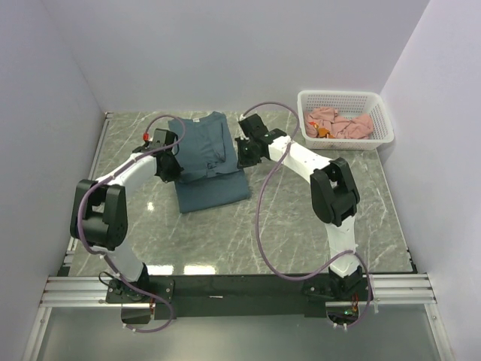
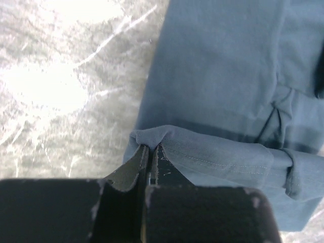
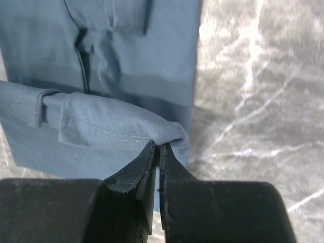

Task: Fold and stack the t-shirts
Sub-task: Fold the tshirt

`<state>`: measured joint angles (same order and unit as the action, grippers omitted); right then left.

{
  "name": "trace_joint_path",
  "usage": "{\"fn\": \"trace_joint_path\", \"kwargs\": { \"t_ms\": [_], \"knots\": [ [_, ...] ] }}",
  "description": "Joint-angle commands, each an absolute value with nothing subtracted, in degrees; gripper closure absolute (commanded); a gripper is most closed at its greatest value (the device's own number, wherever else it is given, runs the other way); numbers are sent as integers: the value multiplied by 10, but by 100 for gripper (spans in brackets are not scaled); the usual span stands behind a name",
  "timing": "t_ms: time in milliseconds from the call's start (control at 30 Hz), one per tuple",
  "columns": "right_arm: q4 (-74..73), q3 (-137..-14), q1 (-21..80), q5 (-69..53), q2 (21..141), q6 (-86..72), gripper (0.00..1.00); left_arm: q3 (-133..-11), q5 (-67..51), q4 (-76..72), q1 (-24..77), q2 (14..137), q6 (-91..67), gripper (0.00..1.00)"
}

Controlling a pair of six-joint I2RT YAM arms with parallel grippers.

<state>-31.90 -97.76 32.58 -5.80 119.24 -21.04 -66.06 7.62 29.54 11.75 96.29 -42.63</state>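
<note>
The slate-blue t-shirt (image 1: 204, 150) lies part-folded near the far edge of the table (image 1: 301, 218), the left gripper (image 2: 150, 150) pinched tight on its hem's left end, the right gripper (image 3: 158, 148) on the right end, with salmon-pink t-shirts (image 1: 342, 124) in the basket (image 1: 379, 113) at the far right corner
</note>
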Motion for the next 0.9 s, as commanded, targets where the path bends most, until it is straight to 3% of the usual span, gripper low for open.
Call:
{"fn": "trace_joint_path", "kwargs": {
  "t_ms": [0, 400, 867],
  "knots": [
    [-287, -1012, 317, -61, 1207, -200, 100, -680, 98, 261, 110, 978, -412, 99],
    [-235, -1001, 310, -48, 1251, -212, 100, -686, 118, 212, 110, 1031, -399, 99],
    [-185, -926, 301, -34, 1194, -221, 100, -677, 113, 192, 111, 997, -390, 99]
  ]
}}
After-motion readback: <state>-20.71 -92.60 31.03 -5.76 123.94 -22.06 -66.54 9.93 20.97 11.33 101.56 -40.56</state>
